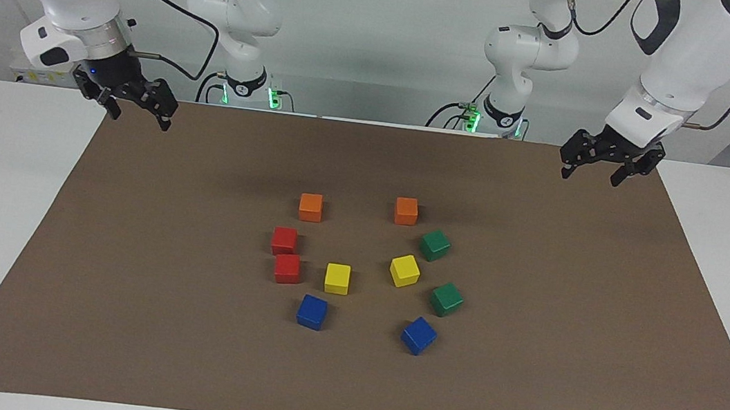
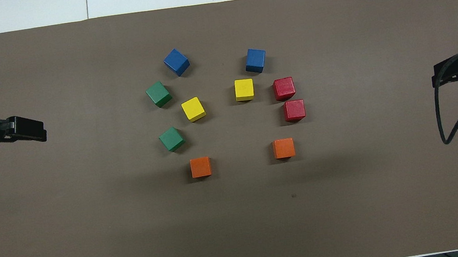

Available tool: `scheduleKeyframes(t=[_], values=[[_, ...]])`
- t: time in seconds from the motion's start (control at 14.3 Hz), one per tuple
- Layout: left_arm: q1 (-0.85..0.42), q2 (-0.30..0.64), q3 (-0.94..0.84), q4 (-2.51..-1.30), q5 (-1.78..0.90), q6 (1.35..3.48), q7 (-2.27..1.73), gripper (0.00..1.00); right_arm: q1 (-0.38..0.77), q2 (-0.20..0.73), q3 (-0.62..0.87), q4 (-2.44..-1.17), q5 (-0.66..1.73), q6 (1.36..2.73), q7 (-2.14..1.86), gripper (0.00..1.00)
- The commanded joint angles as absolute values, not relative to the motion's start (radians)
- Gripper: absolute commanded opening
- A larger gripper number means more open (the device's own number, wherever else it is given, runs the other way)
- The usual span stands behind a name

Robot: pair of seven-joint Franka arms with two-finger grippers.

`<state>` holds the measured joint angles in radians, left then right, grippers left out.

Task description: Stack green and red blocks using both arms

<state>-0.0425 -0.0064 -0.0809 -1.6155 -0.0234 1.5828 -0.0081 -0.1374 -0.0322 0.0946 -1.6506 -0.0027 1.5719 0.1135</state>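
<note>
Two dark green blocks point(image 1: 434, 245) point(image 1: 447, 299) lie apart on the brown mat toward the left arm's end of the cluster; in the overhead view they show as the nearer one point(image 2: 171, 139) and the farther one point(image 2: 158, 94). Two red blocks point(image 1: 284, 240) point(image 1: 287, 268) lie close together toward the right arm's end, also in the overhead view point(image 2: 294, 110) point(image 2: 284, 89). My left gripper point(image 1: 590, 175) point(image 2: 36, 129) hangs open and empty over one end of the mat, well away from the blocks. My right gripper point(image 1: 139, 116) point(image 2: 443, 73) hangs open and empty over the mat's other end.
Two orange blocks point(image 1: 310, 207) point(image 1: 406, 211) lie nearest the robots. Two yellow blocks point(image 1: 337, 278) point(image 1: 404, 270) sit between the reds and greens. Two blue blocks point(image 1: 311, 311) point(image 1: 419, 335) lie farthest. All rest on the brown mat point(image 1: 561, 368) on a white table.
</note>
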Motion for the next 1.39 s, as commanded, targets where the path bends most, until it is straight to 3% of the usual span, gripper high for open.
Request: scheduleKeyframes(t=[0.0,0.84,1.32], values=[[-0.035,-0.017,-0.084,-1.623,-0.009,1.595,-0.006,1.0,-0.149,-0.054,0.098,-1.68,0.015,1.592,0.123,1.0],[-0.047,-0.028,-0.084,-1.657,-0.011,1.63,-0.113,1.0,-0.147,-0.06,0.098,-1.677,0.015,1.574,0.129,1.0],[-0.126,0.144,-0.092,-1.611,-0.02,1.727,-0.233,1.0,-0.115,-0.026,0.101,-1.701,0.015,1.627,0.135,1.0]])
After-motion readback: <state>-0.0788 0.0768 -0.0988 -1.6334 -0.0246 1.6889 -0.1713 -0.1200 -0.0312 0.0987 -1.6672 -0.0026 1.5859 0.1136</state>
